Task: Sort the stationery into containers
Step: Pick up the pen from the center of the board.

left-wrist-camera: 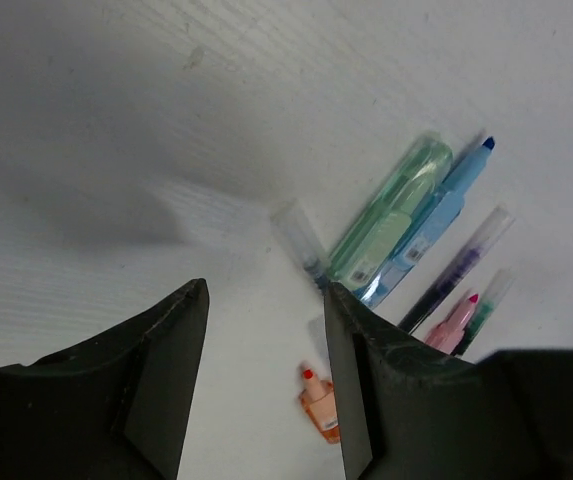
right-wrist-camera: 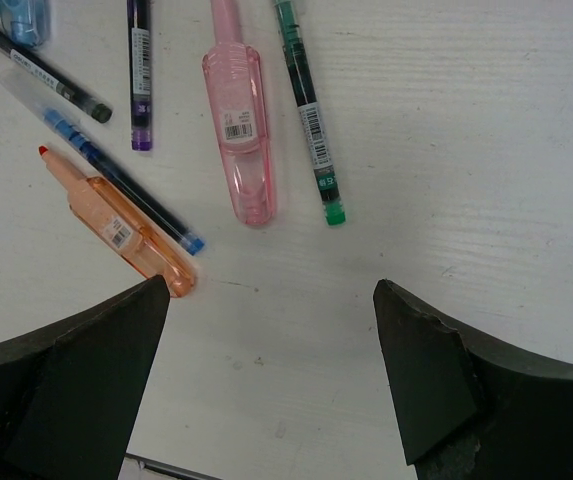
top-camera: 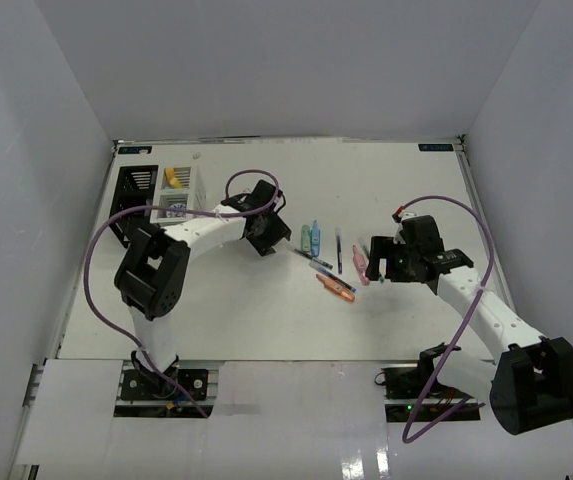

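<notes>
Stationery lies mid-table: a green marker [top-camera: 306, 238] [left-wrist-camera: 391, 210] beside a blue marker [top-camera: 316, 235] [left-wrist-camera: 436, 215], thin dark pens [top-camera: 338, 250], an orange marker [top-camera: 336, 288] [right-wrist-camera: 116, 230] and a pink marker [top-camera: 361, 262] [right-wrist-camera: 241, 130]. A green pen [right-wrist-camera: 308, 110] lies next to the pink marker. The black container [top-camera: 136, 195] and the white container [top-camera: 178, 190] stand at the back left; something yellow shows inside the white one. My left gripper [top-camera: 274, 238] [left-wrist-camera: 266, 290] hovers left of the green marker, jaws apart and holding nothing. My right gripper [top-camera: 376, 262] [right-wrist-camera: 271, 285] is wide open just right of the pink marker.
A blue-tipped pen [right-wrist-camera: 116, 180] lies against the orange marker, with a black pen [right-wrist-camera: 36, 70] and a purple pen [right-wrist-camera: 138, 70] beyond. White walls enclose the table [top-camera: 416, 200] on three sides. The left arm's purple cable loops beside the containers.
</notes>
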{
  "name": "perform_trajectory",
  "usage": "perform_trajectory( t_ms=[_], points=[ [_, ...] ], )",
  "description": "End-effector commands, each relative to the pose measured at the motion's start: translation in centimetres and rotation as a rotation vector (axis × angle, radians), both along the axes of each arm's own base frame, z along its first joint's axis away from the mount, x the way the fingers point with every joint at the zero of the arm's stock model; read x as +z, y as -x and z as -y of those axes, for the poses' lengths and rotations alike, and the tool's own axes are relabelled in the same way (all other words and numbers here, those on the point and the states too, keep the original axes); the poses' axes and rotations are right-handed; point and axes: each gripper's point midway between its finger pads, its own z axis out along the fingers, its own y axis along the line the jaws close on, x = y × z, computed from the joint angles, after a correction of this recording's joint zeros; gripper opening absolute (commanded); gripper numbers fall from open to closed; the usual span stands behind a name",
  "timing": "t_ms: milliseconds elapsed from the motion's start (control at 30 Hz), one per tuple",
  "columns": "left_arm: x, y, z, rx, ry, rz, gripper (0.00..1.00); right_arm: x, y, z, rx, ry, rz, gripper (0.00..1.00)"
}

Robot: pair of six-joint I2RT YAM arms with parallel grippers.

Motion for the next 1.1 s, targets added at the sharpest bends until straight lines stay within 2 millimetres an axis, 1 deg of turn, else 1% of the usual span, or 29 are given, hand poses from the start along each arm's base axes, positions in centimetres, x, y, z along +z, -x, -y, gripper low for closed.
perform_trajectory(
  t_ms=[0, 33, 67, 100, 133, 167, 200, 233, 300, 400, 433, 533, 600, 767, 800, 867, 967, 1067],
  points=[
    [0.3, -0.6, 0.3, 0.161, -0.008, -0.071, 0.60, 1.2, -0.8, -0.1, 0.016, -0.001, 0.039, 0.89],
    [0.1, -0.6, 0.5, 0.192, -0.004, -0.097, 0.58, 1.3, -0.9, -0.1, 0.019, -0.002, 0.043, 0.89],
    [0.6, -0.9, 0.8, 0.201, -0.008, -0.114, 0.58, 1.4, -0.9, -0.2, 0.019, -0.007, 0.047, 0.89],
    [-0.5, -0.8, 1.0, 0.213, -0.029, -0.152, 0.57, 1.6, -0.9, -0.2, 0.020, -0.007, 0.053, 0.89],
    [-0.8, -1.0, 1.2, 0.233, -0.047, -0.181, 0.57, 1.9, -1.0, -0.2, 0.021, -0.008, 0.064, 0.90],
    [0.0, -1.2, 1.6, 0.234, -0.040, -0.176, 0.57, 1.9, -1.0, -0.2, 0.021, -0.009, 0.067, 0.90],
    [-0.2, -1.3, 1.6, 0.241, -0.050, -0.189, 0.57, 2.0, -1.0, -0.2, 0.021, -0.008, 0.072, 0.90],
    [-1.2, -0.7, 1.6, 0.253, -0.080, -0.228, 0.57, 2.1, -1.0, -0.1, 0.022, -0.007, 0.079, 0.90],
    [-1.7, -0.7, 2.0, 0.269, -0.091, -0.258, 0.57, 2.1, -1.0, -0.1, 0.025, -0.008, 0.084, 0.90],
    [-1.9, -0.4, 2.3, 0.280, -0.098, -0.285, 0.56, 2.1, -0.8, -0.2, 0.029, -0.015, 0.092, 0.90],
    [-2.3, -0.2, 2.3, 0.281, -0.109, -0.295, 0.56, 2.1, -0.8, -0.2, 0.031, -0.018, 0.093, 0.90],
    [-2.5, 0.0, 2.8, 0.281, -0.123, -0.300, 0.54, 2.1, -0.6, -0.3, 0.035, -0.024, 0.097, 0.90],
    [-3.0, 0.2, 2.9, 0.286, -0.134, -0.312, 0.52, 2.1, -0.7, -0.3, 0.036, -0.022, 0.101, 0.90],
    [-3.8, 0.7, 2.6, 0.290, -0.169, -0.321, 0.44, 2.2, -0.6, -0.3, 0.041, -0.024, 0.106, 0.90],
    [-3.9, 0.8, 2.4, 0.299, -0.176, -0.324, 0.39, 2.2, -0.6, -0.3, 0.042, -0.024, 0.107, 0.91],
    [-4.2, 1.1, 1.9, 0.311, -0.194, -0.332, 0.34, 2.2, -0.6, -0.3, 0.040, -0.025, 0.104, 0.90],
    [-3.9, 1.0, 1.3, 0.329, -0.209, -0.307, 0.29, 2.2, -0.4, -0.4, 0.045, -0.034, 0.103, 0.90],
    [-3.0, 0.4, 0.6, 0.344, -0.224, -0.264, 0.26, 2.1, -0.3, -0.5, 0.045, -0.038, 0.101, 0.90]
  ],
)
